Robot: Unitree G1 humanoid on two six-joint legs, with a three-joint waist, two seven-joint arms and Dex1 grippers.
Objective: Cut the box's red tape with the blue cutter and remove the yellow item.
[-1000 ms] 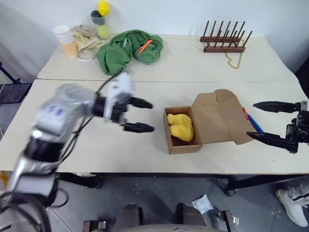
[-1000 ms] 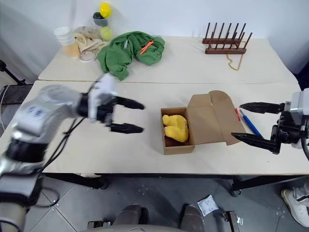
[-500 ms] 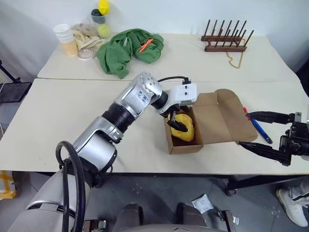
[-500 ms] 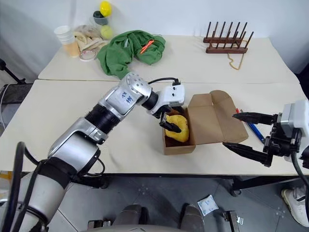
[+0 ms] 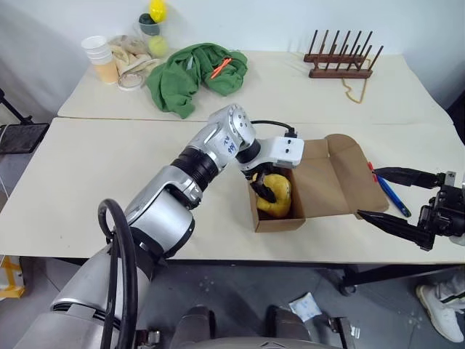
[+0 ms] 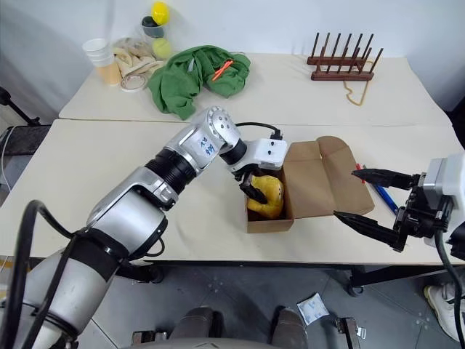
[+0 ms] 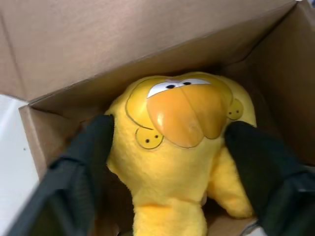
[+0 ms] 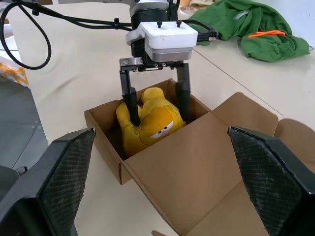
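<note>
The brown box (image 5: 280,224) stands open on the near table, its lid flap (image 5: 336,174) folded back to the right. Inside lies the yellow item (image 7: 182,142), a soft plush with a cartoon face. My left gripper (image 8: 158,115) reaches down into the box, and its black fingers (image 7: 93,147) are just starting to close around the plush's head. A sliver of red tape (image 6: 357,168) shows at the flap's far right edge. The blue cutter (image 5: 389,190) lies on the table just right of the flap. My right gripper (image 5: 367,193) hovers open beside the flap, holding nothing.
On the far table are a green cloth (image 5: 192,73) with a thin orange stick (image 5: 220,67), a wooden peg rack (image 5: 340,62), stacked cups (image 5: 98,58) and small balls (image 5: 155,29). The near table's front edge runs just below the box.
My left arm swung right and down from the open tabletop into the box, and its fingers are just starting to close around the plush. The right gripper has stayed put.
</note>
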